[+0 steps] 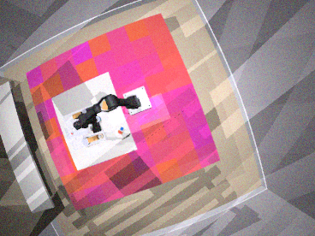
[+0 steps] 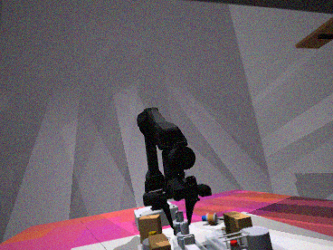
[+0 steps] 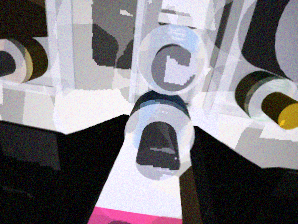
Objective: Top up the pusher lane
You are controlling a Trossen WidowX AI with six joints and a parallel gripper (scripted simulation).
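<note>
My gripper [image 3: 159, 126] [image 2: 181, 225] is shut on a jar with a pale clear rim and a dark grey knob [image 3: 158, 145], held upright at the front of the middle lane. The matching jar [image 3: 172, 60], with a pale round top and grey centre, stands in that lane between clear side walls [image 3: 136, 55], directly behind the held jar. In the wrist view the two jars overlap or nearly touch; the held jar's base, the low front stop and any gap to the floor are hidden. The pusher plate cannot be made out clearly behind the lane jar.
A brown jar [image 3: 36, 60] stands in the lane to the left, and a jar with a yellow knob [image 3: 289, 116] is at the right. In the exterior view, brown blocks [image 2: 238, 221] [image 2: 149, 224], a grey cylinder [image 2: 257, 238] and a blue and orange item [image 2: 211, 218] stand around the lanes.
</note>
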